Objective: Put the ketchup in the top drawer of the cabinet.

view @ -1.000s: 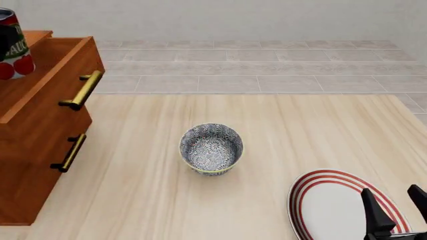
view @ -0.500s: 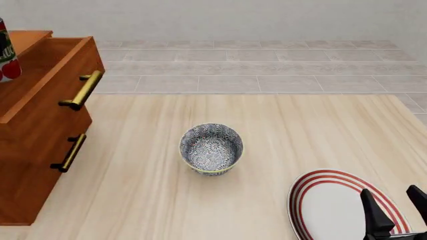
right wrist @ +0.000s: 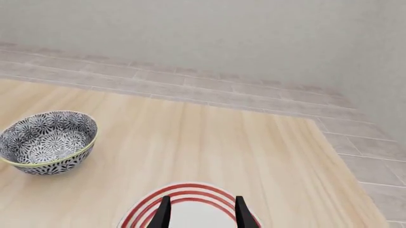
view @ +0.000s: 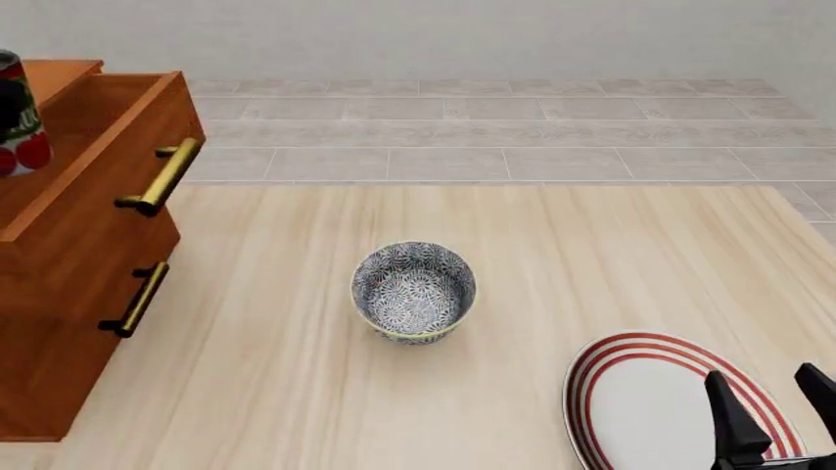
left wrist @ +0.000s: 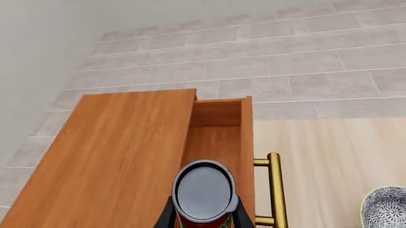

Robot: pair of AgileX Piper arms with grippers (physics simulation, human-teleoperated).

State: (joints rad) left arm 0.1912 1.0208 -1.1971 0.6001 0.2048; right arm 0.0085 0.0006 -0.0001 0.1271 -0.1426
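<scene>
The ketchup (left wrist: 204, 191) shows its dark grey top in the left wrist view, clamped between my left gripper's (left wrist: 204, 217) two dark fingers. It hangs over the pulled-out top drawer (left wrist: 216, 135) of the cabinet (left wrist: 123, 156). In the front view only part of the ketchup (view: 19, 116) shows at the far left edge, above the open top drawer (view: 116, 127) with its brass handle (view: 164, 176). My right gripper (view: 778, 409) stands open low at the near right, over the plate, with nothing between its fingers (right wrist: 164, 213).
A blue-white patterned bowl (view: 413, 291) sits mid-table. A white plate with red rings (view: 653, 397) lies at the near right under the right gripper. The lower drawer (view: 78, 323) is closed, its handle (view: 137, 299) sticking out toward the table.
The ketchup has shifted left and come down a little over the open drawer. The right gripper, bowl and plate have stayed put.
</scene>
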